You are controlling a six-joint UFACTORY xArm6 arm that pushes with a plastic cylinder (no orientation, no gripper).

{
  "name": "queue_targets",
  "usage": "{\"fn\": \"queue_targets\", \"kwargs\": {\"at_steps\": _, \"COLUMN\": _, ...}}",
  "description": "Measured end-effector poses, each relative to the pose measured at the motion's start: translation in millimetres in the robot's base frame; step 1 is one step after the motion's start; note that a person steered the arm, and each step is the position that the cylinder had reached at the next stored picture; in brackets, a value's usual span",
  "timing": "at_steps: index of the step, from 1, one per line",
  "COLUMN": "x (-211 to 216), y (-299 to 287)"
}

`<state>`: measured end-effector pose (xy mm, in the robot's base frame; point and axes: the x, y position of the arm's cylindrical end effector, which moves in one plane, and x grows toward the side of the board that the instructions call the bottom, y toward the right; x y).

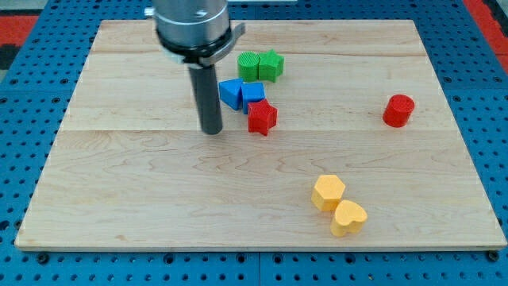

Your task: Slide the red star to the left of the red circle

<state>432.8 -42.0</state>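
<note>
Red star (262,117) flat, no long axis.

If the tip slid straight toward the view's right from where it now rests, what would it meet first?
Probably the red star. My tip sits just to its left at about the same depth, with bare board between. The blue blocks lie slightly farther back and look likely to be missed, though depth is uncertain.

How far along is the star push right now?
Done: nothing visible; the red star sits by the blue blocks, far on the view's left of the red circle. In hand: my tip stands just left of the star, apart from it. Left: the whole slide rightward to the circle's left side.
</note>
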Motion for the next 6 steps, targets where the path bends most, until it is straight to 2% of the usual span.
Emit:
{"fn": "queue_targets", "kwargs": {"at_steps": 1, "x": -1, "y": 87}}
{"fn": "queue_targets", "kwargs": {"at_steps": 2, "x": -11, "y": 118}}
{"fn": "queue_targets", "kwargs": {"at_steps": 3, "x": -12, "y": 66}}
{"fn": "queue_targets", "kwargs": {"at_steps": 4, "x": -36, "y": 110}}
{"fn": "queue_targets", "kwargs": {"at_steps": 5, "x": -34, "y": 180}}
{"fn": "queue_targets", "kwargs": {"at_steps": 6, "x": -32, "y": 170}}
